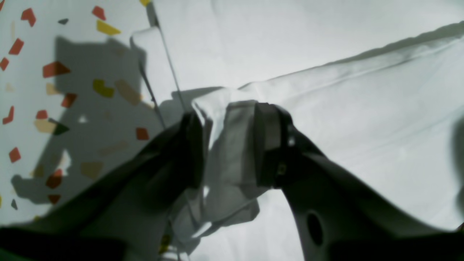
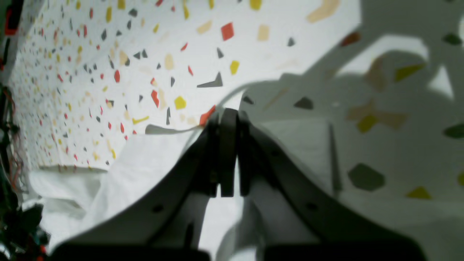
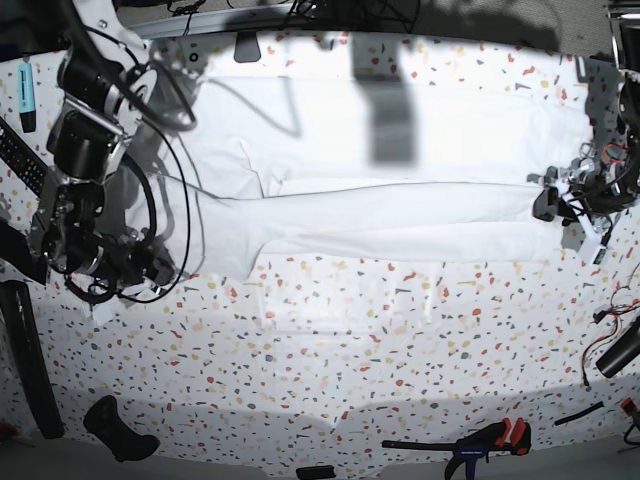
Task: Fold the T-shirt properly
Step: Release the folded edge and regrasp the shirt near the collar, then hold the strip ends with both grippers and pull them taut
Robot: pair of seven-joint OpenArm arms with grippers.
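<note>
Now the large plain white T-shirt of thin cloth lies stretched along the far edge of the speckled terrazzo tabletop. Left gripper grasps bunched cloth at one end; right gripper is clenched at the other end's edge.

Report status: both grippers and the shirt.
Left gripper clamped on a bunch of T-shirt cloth. Right gripper shut at the shirt's edge; hold unclear. Shirt partly folded lengthwise. Nothing in the way.
</note>
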